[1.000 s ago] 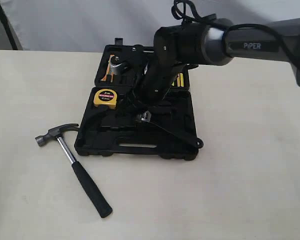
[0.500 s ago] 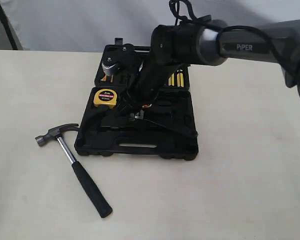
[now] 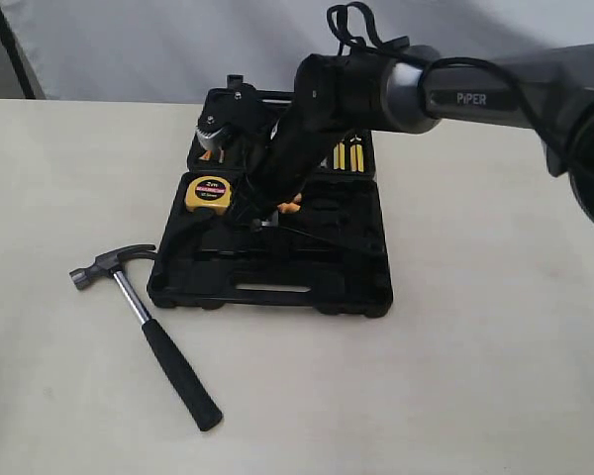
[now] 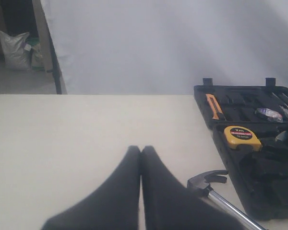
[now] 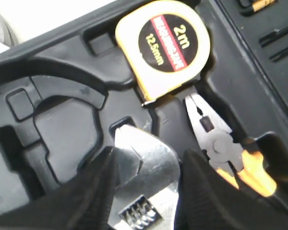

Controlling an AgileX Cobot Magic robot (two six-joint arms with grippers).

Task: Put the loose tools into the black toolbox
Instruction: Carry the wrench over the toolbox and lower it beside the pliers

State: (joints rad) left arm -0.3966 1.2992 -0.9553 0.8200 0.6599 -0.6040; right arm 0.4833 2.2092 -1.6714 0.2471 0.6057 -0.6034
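Note:
The black toolbox (image 3: 277, 287) lies open on the table. My right gripper (image 3: 267, 220) hangs over its near half, shut on the silver head of the adjustable wrench (image 5: 144, 167). The right gripper (image 5: 149, 155) is just beside the yellow tape measure (image 5: 165, 43) and the orange-handled pliers (image 5: 216, 143). The claw hammer (image 3: 144, 327) lies on the table left of the box, its handle pointing at the front edge. A small purple-white tape roll (image 4: 269, 114) sits in the far half. My left gripper (image 4: 140, 148) is shut on nothing, above bare table.
The tape measure (image 3: 209, 194) fills a recess at the near half's left corner. Yellow-handled tools (image 3: 351, 156) sit in the far half. The right arm (image 3: 455, 94) stretches across from the right. A pale backdrop (image 3: 178, 49) runs behind the table.
My right gripper has moved left over the toolbox with the wrench, closer to the tape measure. The hammer and toolbox have not moved.

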